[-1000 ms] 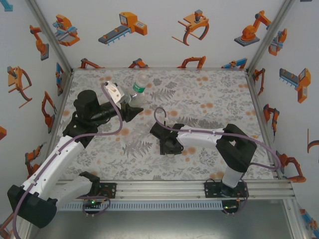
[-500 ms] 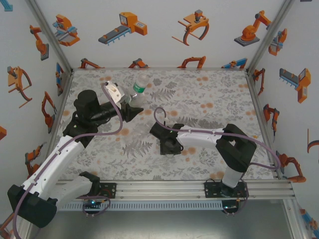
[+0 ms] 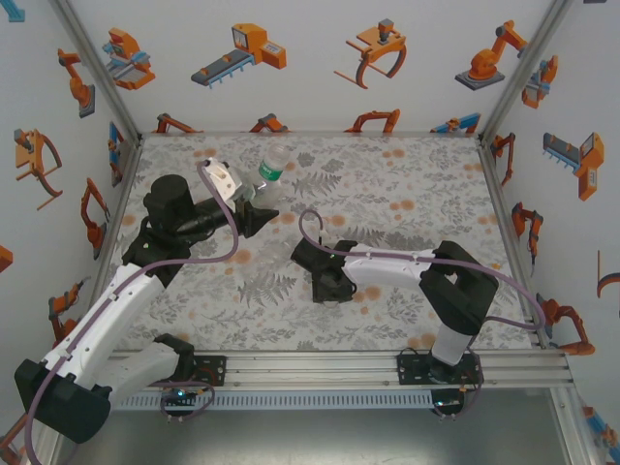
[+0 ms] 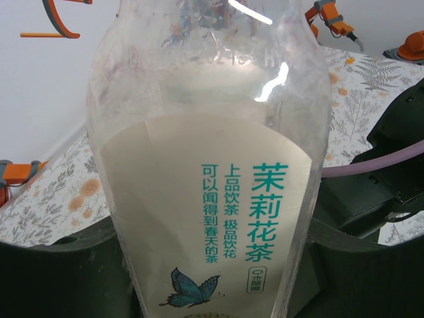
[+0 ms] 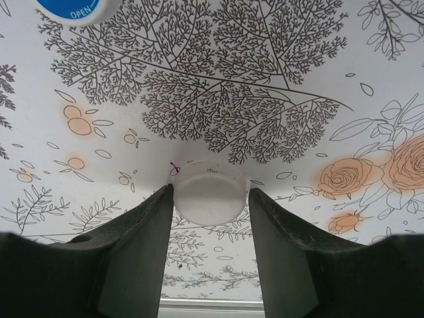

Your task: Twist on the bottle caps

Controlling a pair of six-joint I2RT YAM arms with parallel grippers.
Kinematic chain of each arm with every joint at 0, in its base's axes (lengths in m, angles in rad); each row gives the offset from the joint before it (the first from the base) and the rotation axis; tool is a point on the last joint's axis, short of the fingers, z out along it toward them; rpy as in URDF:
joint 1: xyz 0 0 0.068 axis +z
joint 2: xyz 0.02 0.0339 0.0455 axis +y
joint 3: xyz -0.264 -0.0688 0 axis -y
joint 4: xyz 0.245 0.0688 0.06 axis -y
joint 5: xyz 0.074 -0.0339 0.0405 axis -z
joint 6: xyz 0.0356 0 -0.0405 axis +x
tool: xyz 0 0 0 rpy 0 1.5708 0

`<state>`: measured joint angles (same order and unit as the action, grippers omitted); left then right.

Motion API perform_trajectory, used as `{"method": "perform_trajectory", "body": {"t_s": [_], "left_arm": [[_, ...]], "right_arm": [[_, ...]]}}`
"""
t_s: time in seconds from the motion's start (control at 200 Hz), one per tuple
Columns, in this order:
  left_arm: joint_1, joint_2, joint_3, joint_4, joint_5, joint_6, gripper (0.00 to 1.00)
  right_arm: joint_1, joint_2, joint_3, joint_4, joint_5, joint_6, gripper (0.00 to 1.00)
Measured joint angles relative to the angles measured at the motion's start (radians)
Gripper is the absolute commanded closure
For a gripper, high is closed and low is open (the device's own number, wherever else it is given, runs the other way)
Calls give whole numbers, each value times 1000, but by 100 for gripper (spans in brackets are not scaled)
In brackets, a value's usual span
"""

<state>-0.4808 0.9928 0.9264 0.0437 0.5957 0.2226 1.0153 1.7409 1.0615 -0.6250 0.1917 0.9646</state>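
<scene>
- the left fingers [image 4: 59, 278] were clamped on the bottle [image 4: 212, 199], near the desk's [image 3: 417, 184] far left edge
- the right fingers [image 5: 132, 265] pinched the white cap [image 5: 211, 193]; I'd keep it level when lifting

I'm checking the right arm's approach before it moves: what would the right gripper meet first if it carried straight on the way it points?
The right gripper would press on the whitish cap lying between its fingers, then the floral tablecloth under it; depth is unclear.
</scene>
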Motion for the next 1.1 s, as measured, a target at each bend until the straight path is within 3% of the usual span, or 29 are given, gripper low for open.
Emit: {"method": "perform_trajectory", "body": {"t_s": [1.101], "left_arm": [[-3, 3, 0, -7, 0, 0, 100]], "right_arm": [[3, 4, 0, 8, 5, -11, 52]]}}
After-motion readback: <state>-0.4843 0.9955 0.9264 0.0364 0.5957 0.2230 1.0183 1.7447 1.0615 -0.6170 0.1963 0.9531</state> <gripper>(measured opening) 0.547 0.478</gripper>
